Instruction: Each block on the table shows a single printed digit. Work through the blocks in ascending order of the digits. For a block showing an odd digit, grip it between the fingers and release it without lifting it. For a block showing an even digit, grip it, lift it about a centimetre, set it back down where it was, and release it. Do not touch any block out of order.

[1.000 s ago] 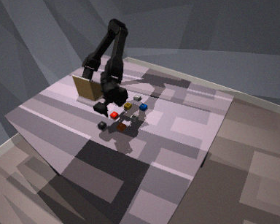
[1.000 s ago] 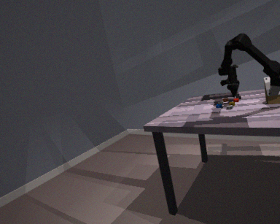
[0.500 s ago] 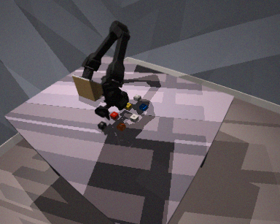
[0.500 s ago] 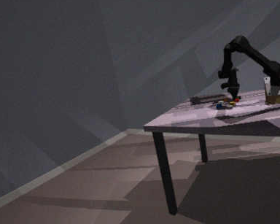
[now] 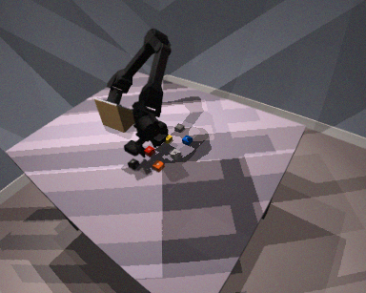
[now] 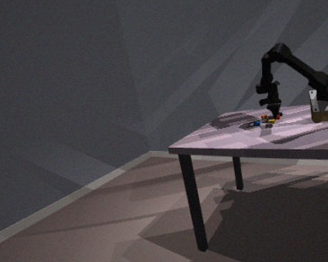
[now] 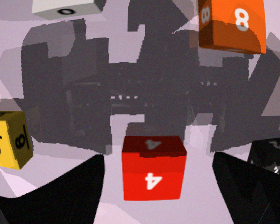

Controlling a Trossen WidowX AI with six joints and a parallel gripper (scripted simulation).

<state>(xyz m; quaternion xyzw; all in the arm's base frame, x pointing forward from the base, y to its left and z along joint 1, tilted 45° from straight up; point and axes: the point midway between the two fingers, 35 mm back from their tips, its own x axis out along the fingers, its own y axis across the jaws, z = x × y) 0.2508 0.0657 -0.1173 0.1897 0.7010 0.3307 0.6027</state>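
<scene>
Currently, gripper (image 5: 142,147) (image 6: 276,115) (image 7: 160,161): open, fingers on both sides of the red block, apart from it
Red cube block, digit 4 (image 5: 150,150) (image 6: 278,117) (image 7: 154,169): on table, landmark
Black cube block (image 5: 133,163) (image 7: 266,157): near red, beyond one finger
Orange cube block, digit 8 (image 5: 158,165) (image 6: 264,117) (image 7: 232,25): near red

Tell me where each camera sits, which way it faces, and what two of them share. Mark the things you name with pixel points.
Top: high above the table (image 5: 197,247), looking steeply down; the whole arm and gripper (image 5: 145,149) (image 6: 276,112) (image 7: 160,161) show.
Exterior: off to one side, just above table height, looking across it; the arm shows at the right.
Wrist: on the arm near the gripper, looking down past the fingers at the red block (image 5: 150,150) (image 6: 278,117) (image 7: 154,175); only the two dark fingers show.
Shared: top and exterior both show the blue block (image 5: 187,140) (image 6: 256,123).
</scene>
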